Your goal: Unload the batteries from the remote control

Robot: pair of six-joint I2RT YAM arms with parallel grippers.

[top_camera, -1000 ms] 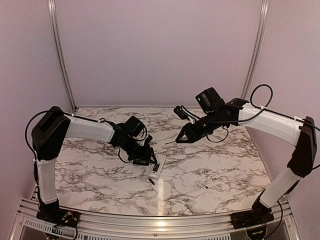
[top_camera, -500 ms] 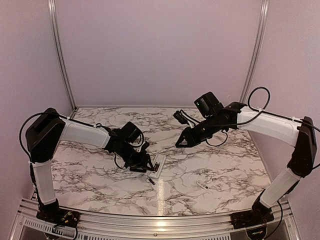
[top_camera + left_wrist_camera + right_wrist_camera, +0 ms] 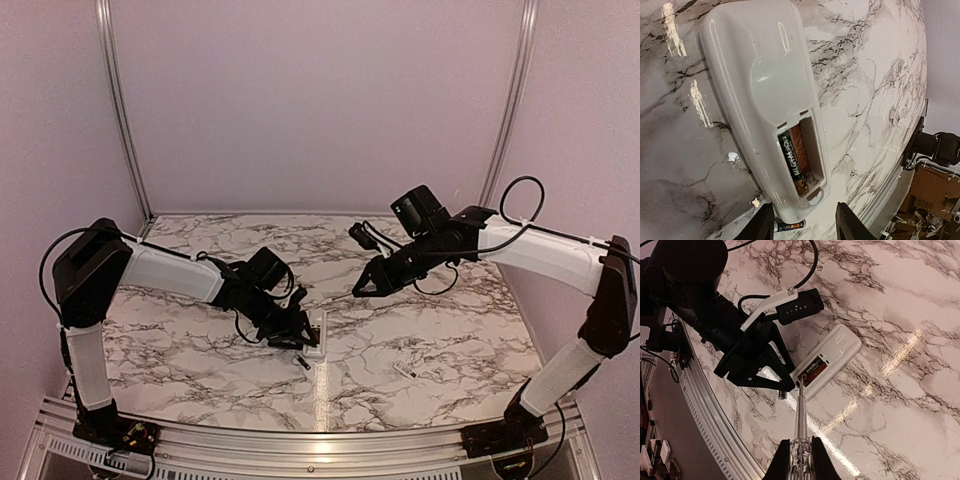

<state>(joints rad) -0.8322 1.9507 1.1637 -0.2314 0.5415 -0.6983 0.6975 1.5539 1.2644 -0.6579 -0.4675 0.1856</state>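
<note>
The white remote control (image 3: 765, 95) lies on the marble with its back up and its compartment open. One green and copper battery (image 3: 792, 161) sits inside, and the slot beside it is empty. A second battery (image 3: 789, 226) lies on the table under the remote's near end. My left gripper (image 3: 805, 227) is open, with its fingers on either side of that end. My right gripper (image 3: 800, 455) is shut on a thin grey rod (image 3: 800, 412), whose tip is at the compartment's end. In the top view the remote (image 3: 316, 333) lies between the two grippers.
A small white flat chip (image 3: 403, 370) lies on the marble to the right of the remote. The table's metal front rail (image 3: 320, 440) runs well in front of the loose battery (image 3: 303, 362). The left arm's black wrist and cable (image 3: 755, 350) crowd the remote's left side.
My left gripper has moved level to the remote's near end. My right gripper has lowered slightly with the rod towards the remote.
</note>
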